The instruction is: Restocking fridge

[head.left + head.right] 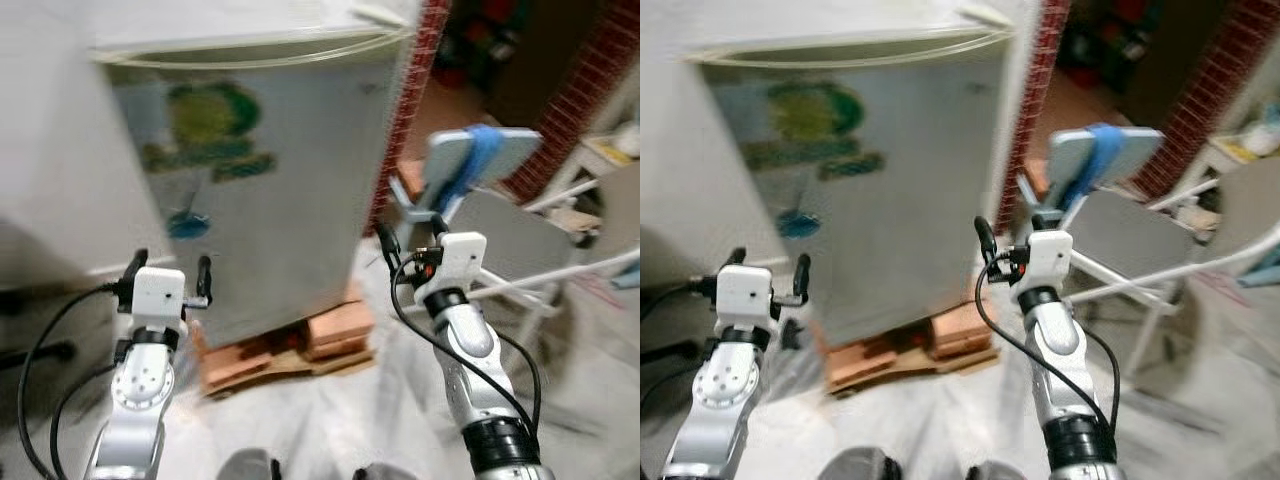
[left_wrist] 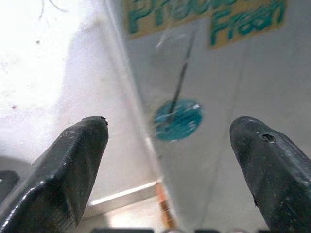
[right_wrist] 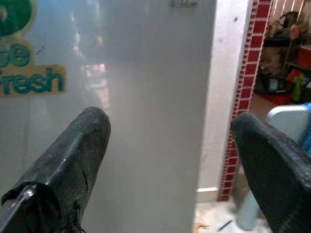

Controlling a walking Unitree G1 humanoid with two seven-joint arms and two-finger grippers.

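Fridge (image 1: 270, 170) stands straight ahead of me, door shut, green and teal stickers (image 1: 210, 130) on its front, its base resting on bricks and a wooden board (image 1: 300, 345). My left gripper (image 1: 168, 272) is raised near the door's lower corner, fingers (image 2: 73, 165) spread wide and empty. My right gripper (image 1: 410, 250) hovers beside the fridge's other edge, fingers (image 3: 73, 165) likewise apart. A folding chair (image 1: 480, 160) with a blue strap stands by the red brick pillar (image 1: 410, 90).

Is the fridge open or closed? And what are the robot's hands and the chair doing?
Fridge: door closed, standing on bricks.
Left gripper: open, holding nothing, raised before the fridge.
Right gripper: open, holding nothing.
Chair: upright, blue cloth draped over its back.
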